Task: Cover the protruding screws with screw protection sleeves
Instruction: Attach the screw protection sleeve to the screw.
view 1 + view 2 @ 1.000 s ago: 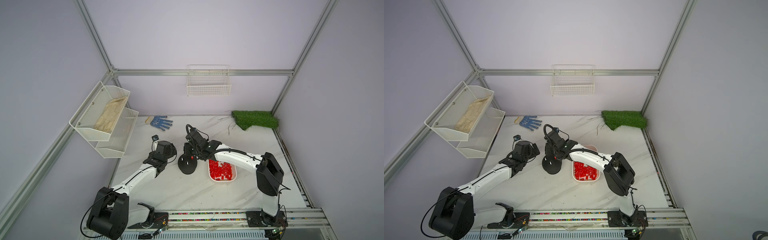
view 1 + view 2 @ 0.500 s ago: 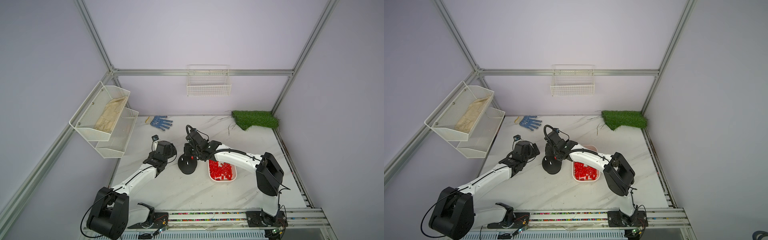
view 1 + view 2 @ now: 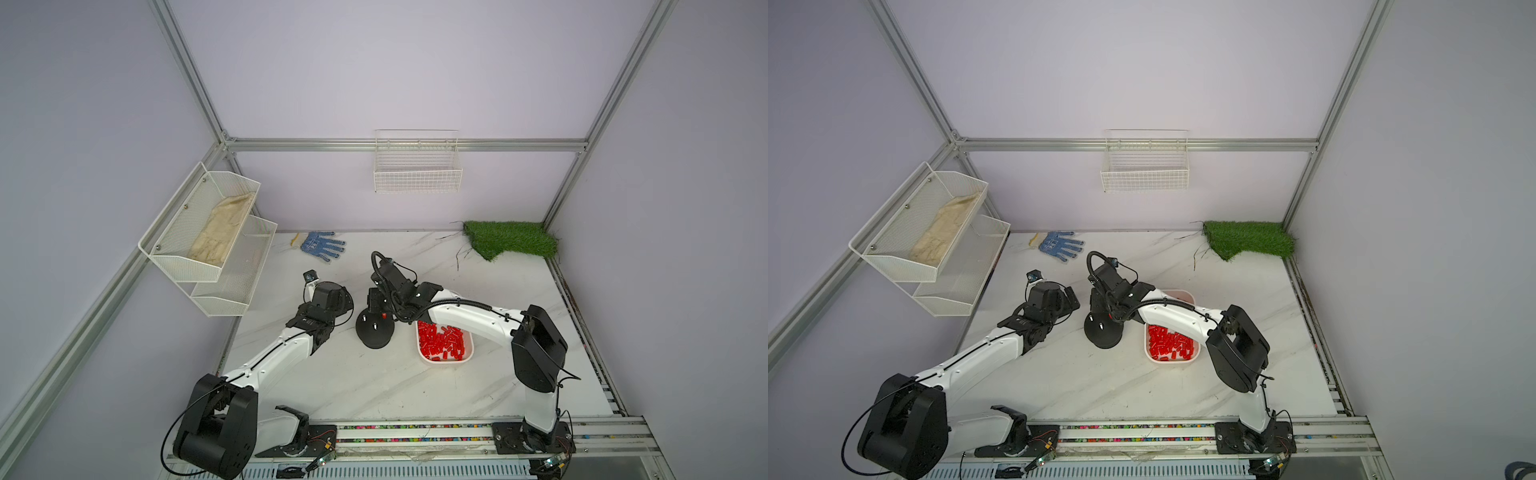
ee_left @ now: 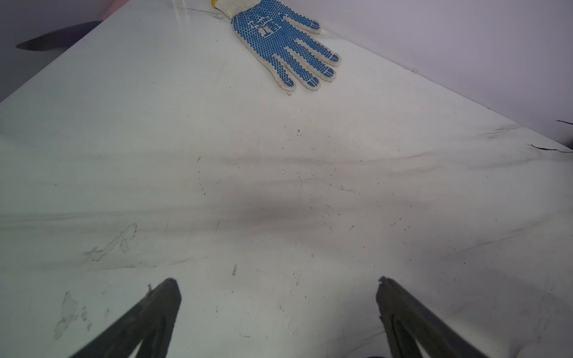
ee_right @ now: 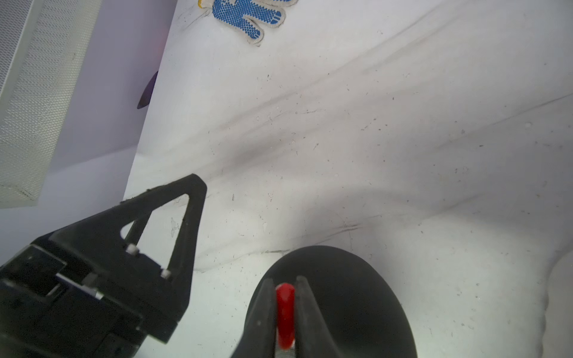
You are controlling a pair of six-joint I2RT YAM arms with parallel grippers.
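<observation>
one red sleeve sits pinched between right fingers above black base.

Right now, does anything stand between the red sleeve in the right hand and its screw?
Nothing visible does. The right hand holds the red sleeve over the black base; what may be the screw shows at its open end. The left hand stands aside.

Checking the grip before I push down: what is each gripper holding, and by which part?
Right gripper pinches one red sleeve by its sides, over the black base. Left gripper is open, holding nothing.
</observation>
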